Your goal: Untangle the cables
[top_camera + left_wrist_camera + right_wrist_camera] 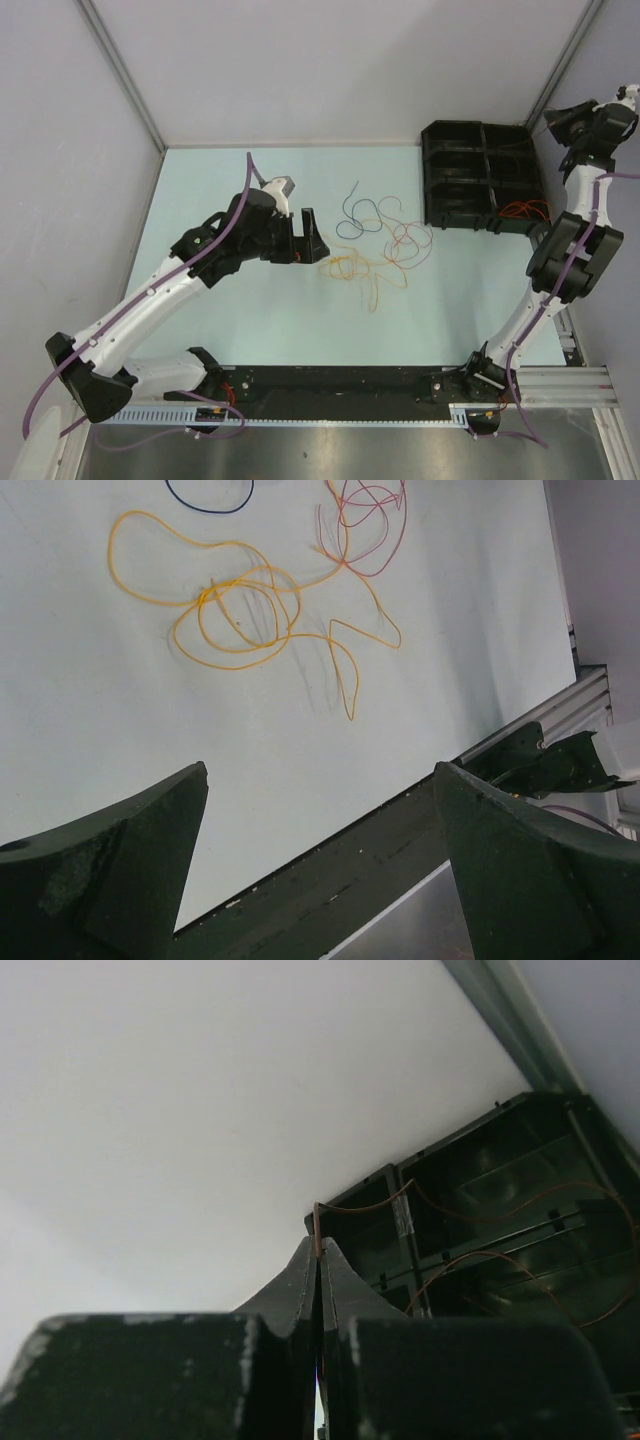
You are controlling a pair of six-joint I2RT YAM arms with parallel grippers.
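I had two grippers at work over a pale counter (250, 320). My left gripper (320, 772) hung with its jaws spread wide and nothing between them. It was tilted toward the loose heap of cables (375, 245) that lay on the counter just ahead of its fingertips. My right gripper (318, 1245) was up off the counter, well away from the heap, with its jaws pressed together on the end of a thin orange cable (365, 1208). From the fingertips that cable ran down into a black compartment tray (400, 1230) below and beyond the gripper, where it lay in wide loops. I judged that one cable was being put away in the tray, and that the step in hand was moving that cable at the tray with my right gripper while the left waited. Nearest my left gripper lay a yellow-orange cable (240, 620), coiled over itself several times around one knot-like crossing, with a free tail kinked back toward the gripper. Beyond it lay a purple cable (372, 540) in overlapping loops, meeting the yellow-orange cable at one crossing. A dark blue cable (205, 508) curved at the far edge; I could not tell whether it crossed the others. Picking a cable from the heap later would call for lowering the left gripper onto a single strand, most likely that free tail. It would need to close on that strand alone and draw it away slowly, so the coils slid out rather than tightened. All the cables looked thin, light and springy, holding their curls.
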